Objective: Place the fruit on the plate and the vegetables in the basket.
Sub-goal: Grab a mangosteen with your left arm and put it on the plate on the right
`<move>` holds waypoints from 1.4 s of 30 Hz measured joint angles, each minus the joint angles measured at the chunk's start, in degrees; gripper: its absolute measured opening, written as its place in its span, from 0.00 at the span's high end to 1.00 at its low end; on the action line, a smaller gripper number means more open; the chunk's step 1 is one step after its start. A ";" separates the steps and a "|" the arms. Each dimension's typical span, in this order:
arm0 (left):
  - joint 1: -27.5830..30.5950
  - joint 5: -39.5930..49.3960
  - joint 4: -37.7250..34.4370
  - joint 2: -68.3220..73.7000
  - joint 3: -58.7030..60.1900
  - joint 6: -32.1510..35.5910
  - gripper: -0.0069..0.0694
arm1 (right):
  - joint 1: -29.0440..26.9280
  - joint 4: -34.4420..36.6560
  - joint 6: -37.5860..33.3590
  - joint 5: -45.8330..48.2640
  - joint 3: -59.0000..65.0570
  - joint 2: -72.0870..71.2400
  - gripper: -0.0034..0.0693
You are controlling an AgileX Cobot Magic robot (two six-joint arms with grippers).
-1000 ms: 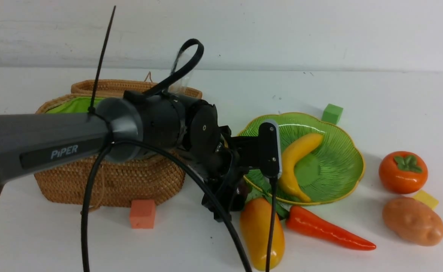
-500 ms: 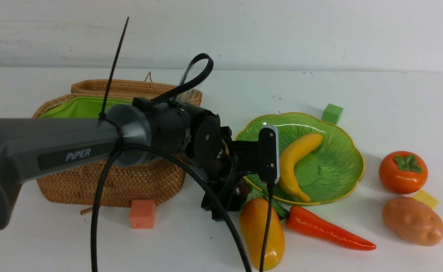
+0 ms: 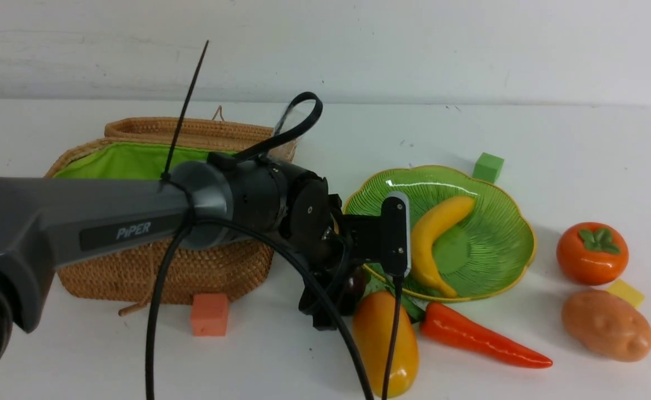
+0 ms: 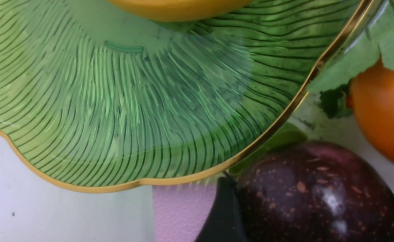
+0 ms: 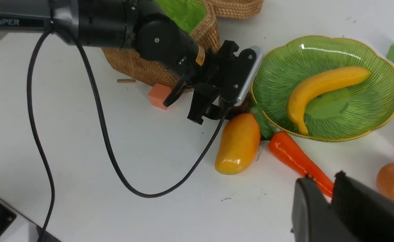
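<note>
My left gripper (image 3: 337, 303) is down at the near-left edge of the green plate (image 3: 503, 222). Its jaws are open around the dark purple mangosteen (image 4: 314, 195), which rests on the table against the rim. The banana (image 3: 436, 239) lies on the plate. The mango (image 3: 385, 344) and carrot (image 3: 481, 336) lie in front of the plate. The persimmon (image 3: 592, 253) and potato (image 3: 607, 325) are at the right. The basket (image 3: 192, 272) stands open at the left. My right gripper (image 5: 322, 177) is part open and empty, above the carrot's tip. The cucumber is out of view.
An orange foam cube (image 3: 209, 314) sits in front of the basket, a green cube (image 3: 488, 167) behind the plate, and a yellow cube (image 3: 625, 292) beside the potato. A pink cube (image 4: 183, 211) lies under the plate rim by the left fingers. The left arm's cable (image 3: 325, 328) trails across the table.
My left arm's forearm and wrist have shifted a little to the right and lower. The gripper tips stay at the mangosteen. The fruit and vegetables have not moved.
</note>
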 joint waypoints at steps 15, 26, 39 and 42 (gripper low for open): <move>0.00 7.76 0.81 -4.28 0.06 -1.60 0.19 | 0.00 0.13 0.00 -0.50 0.00 0.00 0.80; 0.00 -9.90 -4.98 -9.83 0.06 -18.84 0.19 | 0.00 0.13 0.00 -1.07 0.00 0.00 0.79; 0.00 -18.62 -13.28 4.96 -10.80 -27.00 0.19 | 0.00 -7.09 4.30 -5.16 0.00 0.00 0.79; 0.00 -18.63 -13.48 5.52 -11.19 -27.03 0.19 | 0.00 -7.15 4.30 -4.65 0.00 0.00 0.79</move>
